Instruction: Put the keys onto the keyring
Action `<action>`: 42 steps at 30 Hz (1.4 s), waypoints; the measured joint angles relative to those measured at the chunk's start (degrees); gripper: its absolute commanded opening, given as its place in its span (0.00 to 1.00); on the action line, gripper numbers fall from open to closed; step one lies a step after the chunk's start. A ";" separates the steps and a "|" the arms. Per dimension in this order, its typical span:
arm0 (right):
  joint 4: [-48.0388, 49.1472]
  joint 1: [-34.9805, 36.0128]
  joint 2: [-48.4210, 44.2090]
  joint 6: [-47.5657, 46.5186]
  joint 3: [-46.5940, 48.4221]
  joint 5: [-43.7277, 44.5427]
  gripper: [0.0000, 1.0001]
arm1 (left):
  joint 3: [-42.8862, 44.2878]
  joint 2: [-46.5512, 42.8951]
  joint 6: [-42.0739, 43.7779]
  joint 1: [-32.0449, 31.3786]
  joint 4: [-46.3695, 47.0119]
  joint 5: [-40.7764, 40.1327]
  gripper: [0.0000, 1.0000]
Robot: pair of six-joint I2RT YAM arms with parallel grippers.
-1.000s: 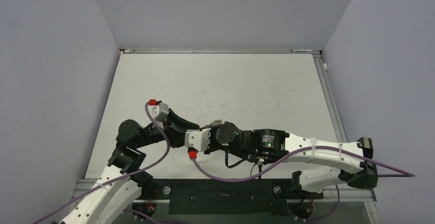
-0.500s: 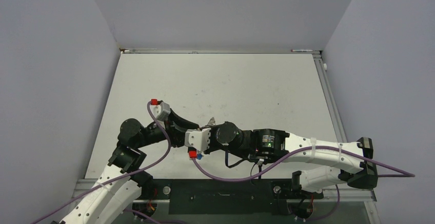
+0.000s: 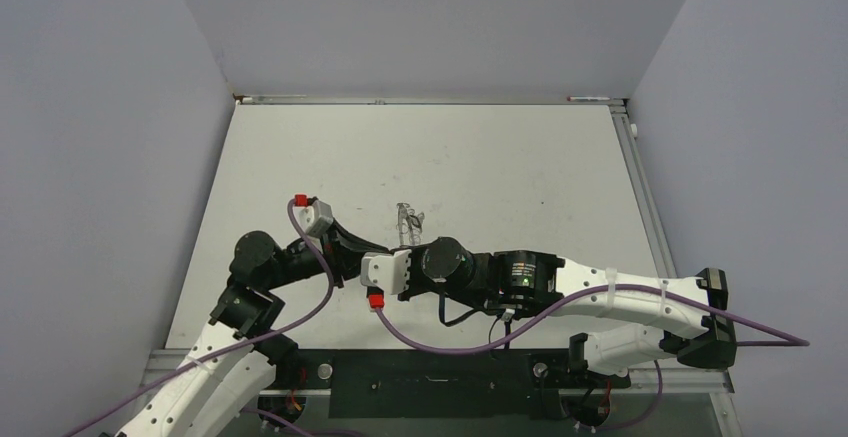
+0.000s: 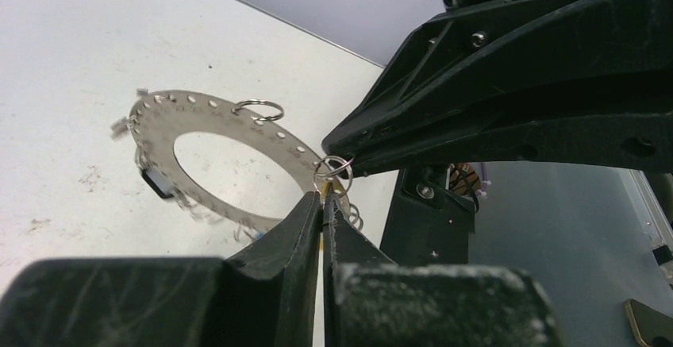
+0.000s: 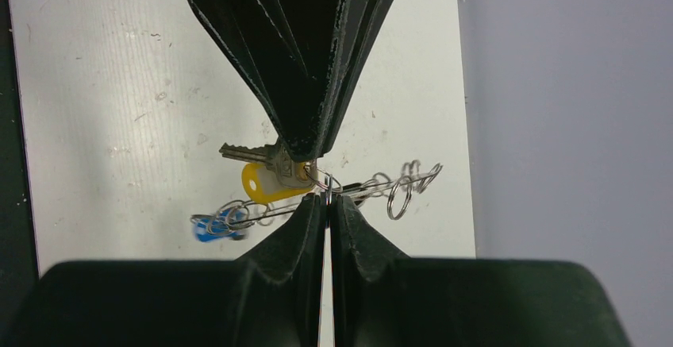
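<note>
The keyring point(image 4: 171, 113) is a flat silvery loop with holes along its rim, carrying several small split rings. It stands edge-on in the right wrist view point(image 5: 373, 184) and upright in the top view point(image 3: 408, 219). My right gripper point(image 5: 327, 200) is shut on one small split ring point(image 4: 334, 167) at the loop's rim. My left gripper point(image 4: 323, 198) is shut on the yellow-headed key point(image 5: 258, 182), right against that split ring. The blue-headed key point(image 5: 208, 229) hangs on the loop. A dark-headed piece point(image 4: 156, 183) hangs on the far side. Both gripper tips meet above the table point(image 3: 400, 246).
The white table point(image 3: 500, 167) has grey walls on three sides. Purple cables point(image 3: 320, 297) loop beside both arms near the front edge. The black base rail point(image 3: 430, 372) runs along the front.
The keyring has swung from lying flat by the right gripper to standing upright and farther from the arms. The left wrist has shifted slightly to the right. The left gripper has closed; the right stays shut.
</note>
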 measured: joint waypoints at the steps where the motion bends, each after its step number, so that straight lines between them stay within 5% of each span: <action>1: 0.02 0.00 0.00 0.02 0.00 -0.07 0.05 | 0.17 -0.15 0.57 0.00 -0.66 -0.46 0.00; 20: 1.95 -0.07 -2.86 0.17 -0.35 -1.68 0.05 | 2.67 -1.92 5.73 -0.35 -5.79 -4.59 0.01; 25: 2.64 -0.07 -3.78 0.20 -1.09 -2.01 0.05 | 2.60 -2.51 6.38 -0.28 -5.79 -4.31 0.33; 27: 3.23 -0.07 -4.13 0.20 -1.09 -1.99 0.05 | 2.03 -3.82 6.34 -0.24 -5.42 -4.26 0.38; 42: 5.03 -1.29 -5.77 1.53 -1.09 -7.41 0.05 | -6.67 -16.48 6.21 -0.24 9.66 -0.55 0.41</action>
